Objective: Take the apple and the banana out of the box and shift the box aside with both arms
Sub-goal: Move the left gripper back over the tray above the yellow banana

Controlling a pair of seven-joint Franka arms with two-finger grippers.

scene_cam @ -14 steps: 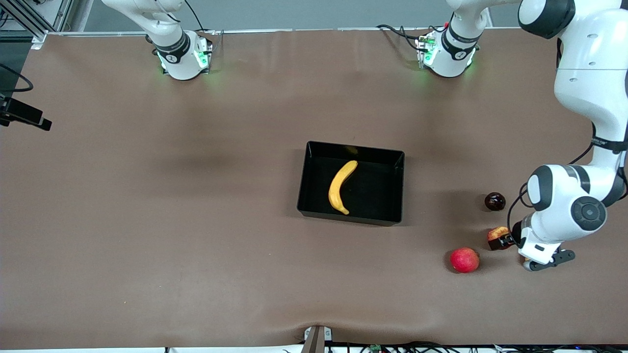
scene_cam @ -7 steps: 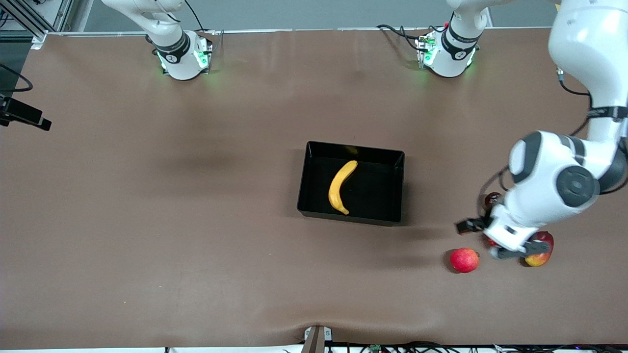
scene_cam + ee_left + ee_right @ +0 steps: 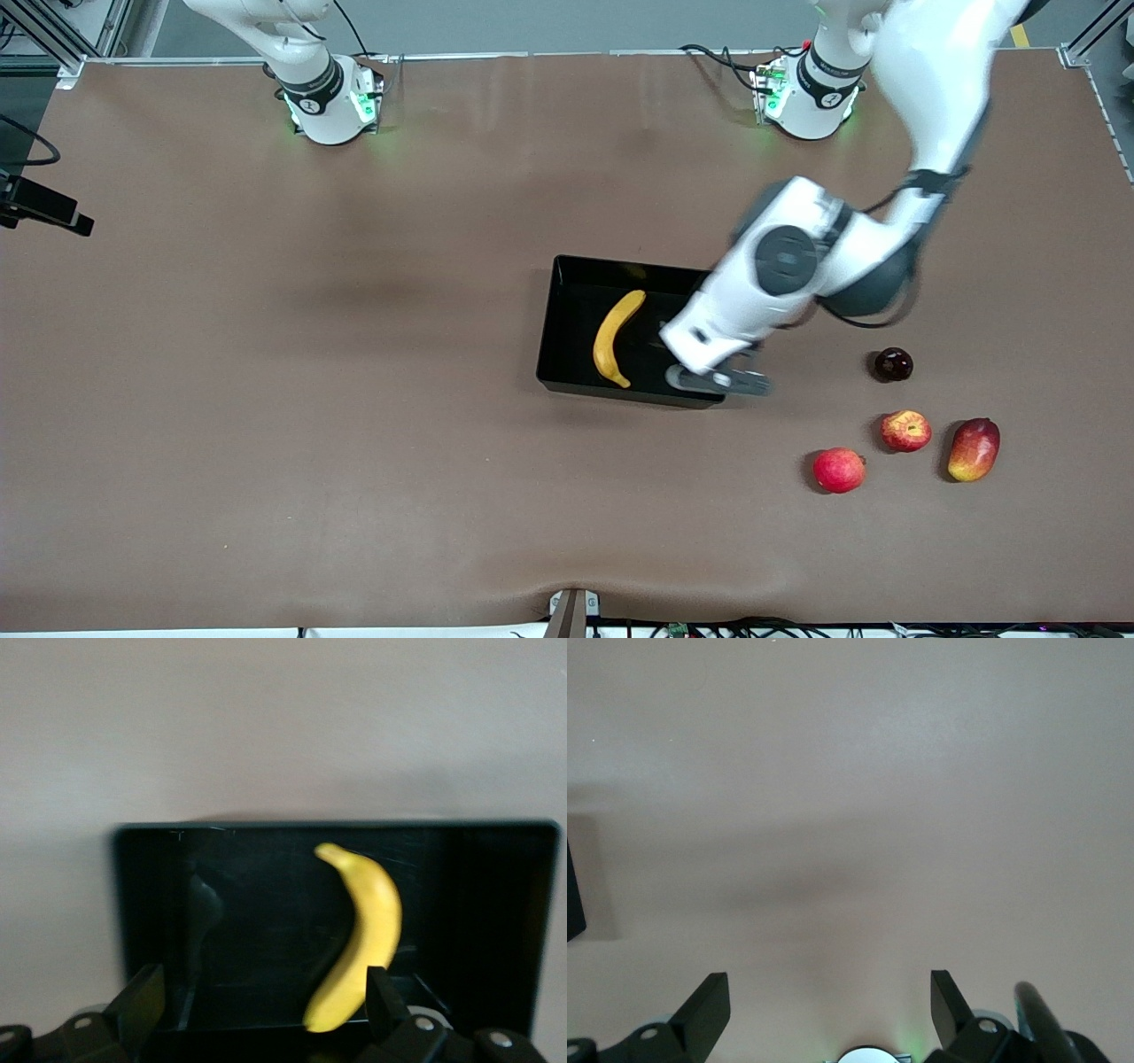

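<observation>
**A:** What carries everything?

**B:** A brown counter (image 3: 266, 399). The black box (image 3: 620, 392) sits near its middle.

**A:** And the arms?

**B:** The left arm (image 3: 921, 89) reaches down from its base. The left gripper (image 3: 263, 1014) hangs over the box's five o'clock corner as the front view shows it. Its jaws are apart and hold nothing. The right arm (image 3: 306, 71) waits by its base. The right gripper (image 3: 830, 1014) is over bare counter, jaws likewise spread and empty.

**A:** What's in the box?

**B:** The banana (image 3: 611, 341) lies on the box floor. It runs from about one o'clock to six o'clock and bows toward nine.

**A:** The other fruit?

**B:** All are out on the counter, at roughly four o'clock from the box. The mango (image 3: 974, 449) lies at three o'clock from the apple (image 3: 905, 431), close beside it. A plain pinkish-red fruit (image 3: 839, 470) is at the apple's eight o'clock. A small dark fruit (image 3: 893, 364) is at its twelve. None of them touch.
</observation>
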